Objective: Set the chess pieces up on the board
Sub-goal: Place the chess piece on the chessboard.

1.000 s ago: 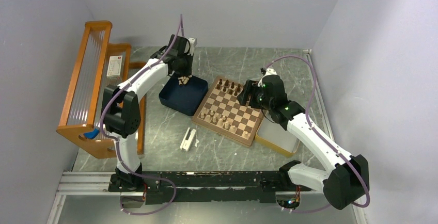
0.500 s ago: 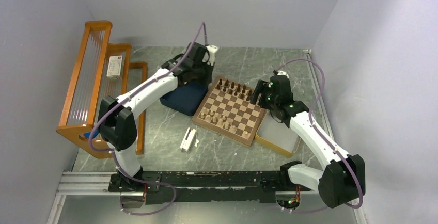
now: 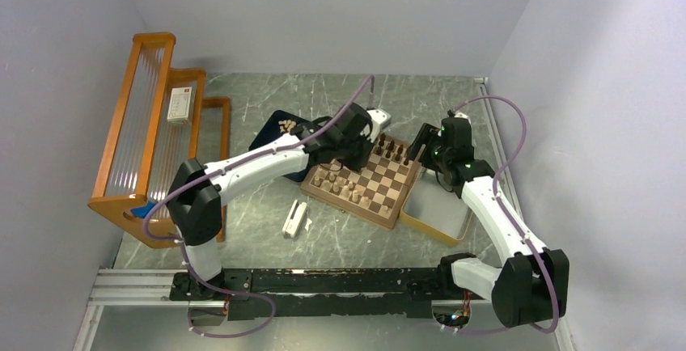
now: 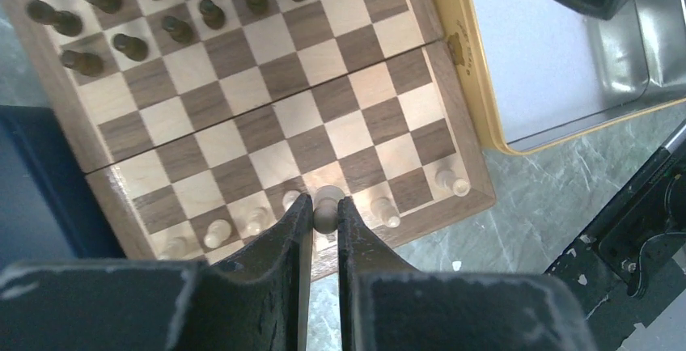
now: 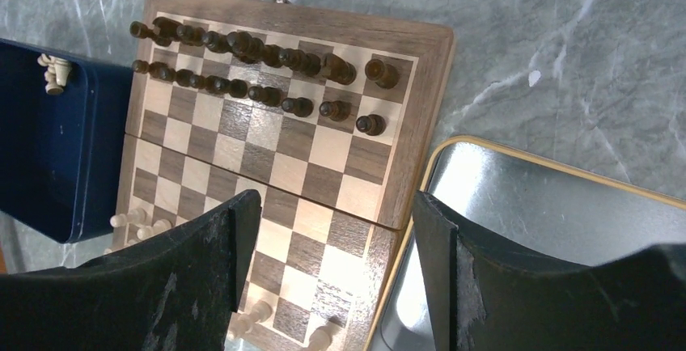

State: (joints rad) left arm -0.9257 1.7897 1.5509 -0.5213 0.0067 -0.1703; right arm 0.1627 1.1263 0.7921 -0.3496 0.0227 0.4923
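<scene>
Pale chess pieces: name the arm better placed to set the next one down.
Left. The left gripper is shut on a pale piece over the board; the right gripper is open and empty.

**Browns on veined grey-green**

The board (image 4: 267,124) is chequered in light and dark brown, with a brown rim. The dark chess pieces (image 5: 236,42) are deep brown and the pale chess pieces (image 4: 383,209) are tan. The blue tray (image 5: 57,149) is dark navy. The yellow-rimmed tray (image 4: 550,60) looks silvery grey inside, though that may be glare. The tabletop (image 5: 526,44) is grey-green with white veins. The rack (image 3: 133,124) is orange wood, and the arms (image 3: 259,161) are white and black.
</scene>
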